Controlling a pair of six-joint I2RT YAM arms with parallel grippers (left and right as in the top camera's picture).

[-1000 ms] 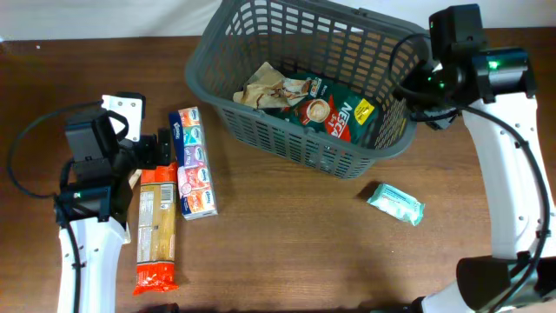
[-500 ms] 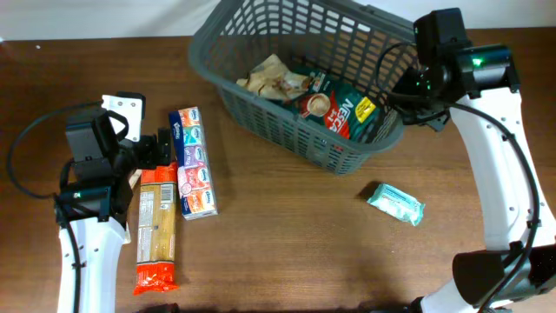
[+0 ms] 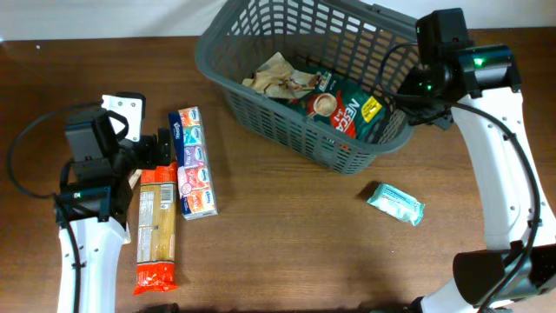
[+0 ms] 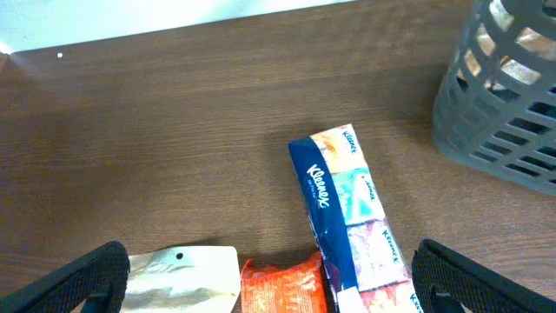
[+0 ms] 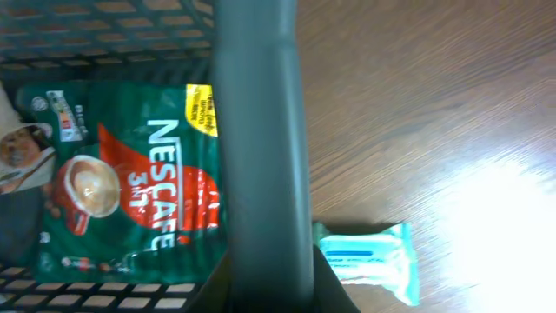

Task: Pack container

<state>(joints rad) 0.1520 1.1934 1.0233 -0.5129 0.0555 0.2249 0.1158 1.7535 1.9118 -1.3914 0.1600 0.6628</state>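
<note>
Overhead looks straight down on the whole surface point(image 3: 287, 243). Left wrist view sits low, close to the tissue pack point(image 4: 347, 209). Right wrist view looks down, tight on the container point(image 5: 261, 130) rim; overhead shares both.

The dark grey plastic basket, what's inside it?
Inside the dark grey plastic basket lie a green Nescafe coffee packet and a crumpled beige packet beside it. The base under them, and anything beneath the packets, is covered.

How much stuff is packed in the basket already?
Two packets lie inside the basket: the Nescafe pouch and a crumpled beige bag. Right fingers grip the basket's rim. Left to pack: the tissues, pasta and teal packet on the table.
</note>
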